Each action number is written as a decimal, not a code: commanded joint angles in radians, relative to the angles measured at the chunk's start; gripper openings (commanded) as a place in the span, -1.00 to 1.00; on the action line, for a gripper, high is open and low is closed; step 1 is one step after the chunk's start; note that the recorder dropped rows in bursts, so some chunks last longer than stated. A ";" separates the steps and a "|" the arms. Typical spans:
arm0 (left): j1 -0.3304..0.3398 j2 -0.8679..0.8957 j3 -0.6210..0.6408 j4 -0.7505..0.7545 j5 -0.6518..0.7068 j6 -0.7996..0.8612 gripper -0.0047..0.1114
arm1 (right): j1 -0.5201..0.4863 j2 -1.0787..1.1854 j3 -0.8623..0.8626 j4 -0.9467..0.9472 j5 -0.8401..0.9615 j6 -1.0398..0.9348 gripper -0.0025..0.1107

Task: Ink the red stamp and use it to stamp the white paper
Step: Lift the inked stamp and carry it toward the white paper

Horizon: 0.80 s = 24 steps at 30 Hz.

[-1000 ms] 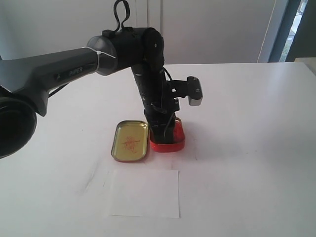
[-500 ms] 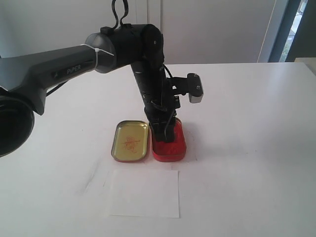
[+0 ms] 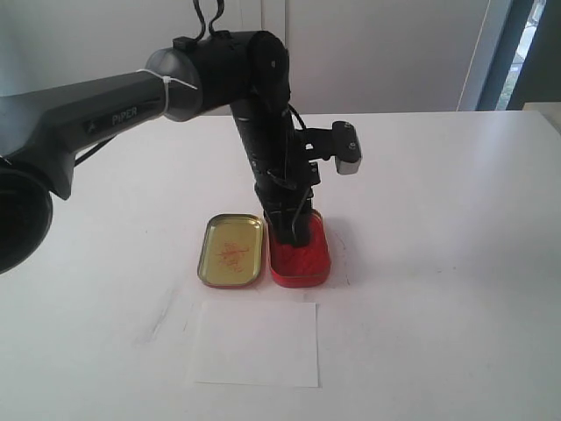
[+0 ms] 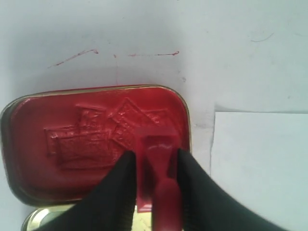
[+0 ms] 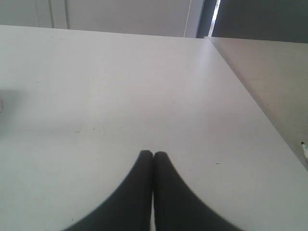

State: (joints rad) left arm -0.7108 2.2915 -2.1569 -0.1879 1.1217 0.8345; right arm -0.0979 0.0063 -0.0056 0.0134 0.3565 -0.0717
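We judged the small red plastic stamp (image 4: 156,144) rigid and light, best held at its handle, where the left gripper (image 4: 155,156) clamped it; the right gripper (image 5: 153,155) sat closed, empty.

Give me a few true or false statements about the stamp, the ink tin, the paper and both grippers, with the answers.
1. The left gripper holds the red stamp. True.
2. The red stamp is over the white paper. False: it is at the pad of the red ink tin.
3. The gold lid lies right beside the ink tin, inside facing up. True.
4. The right gripper is open. False: it is shut, holds nothing, and hangs over the table.
5. The white paper lies on top of the gold lid. False: it lies flat on the table, apart from the lid and nearer the exterior camera.
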 commanded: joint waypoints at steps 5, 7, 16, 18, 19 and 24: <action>0.000 -0.074 -0.009 0.029 0.075 -0.051 -0.92 | -0.003 -0.006 0.006 -0.008 -0.014 0.000 -0.96; 0.000 -0.083 -0.009 0.045 0.093 -0.064 -0.92 | -0.003 -0.006 0.006 -0.008 -0.014 0.000 -0.96; 0.019 -0.094 -0.009 0.046 0.099 -0.105 -0.92 | -0.003 -0.006 0.006 -0.008 -0.014 0.000 -0.96; 0.026 -0.096 -0.009 0.041 0.099 -0.122 -0.92 | -0.003 -0.006 0.006 -0.008 -0.014 0.000 -0.96; 0.031 -0.100 -0.009 0.041 0.099 -0.131 -0.92 | -0.003 -0.006 0.006 -0.008 -0.014 0.000 -0.96; 0.035 -0.117 -0.007 0.041 0.099 -0.142 -0.92 | -0.003 -0.006 0.006 -0.008 -0.014 0.000 -0.96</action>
State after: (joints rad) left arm -0.6780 2.2034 -2.1596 -0.1340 1.1303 0.7067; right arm -0.0979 0.0063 -0.0056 0.0134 0.3565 -0.0717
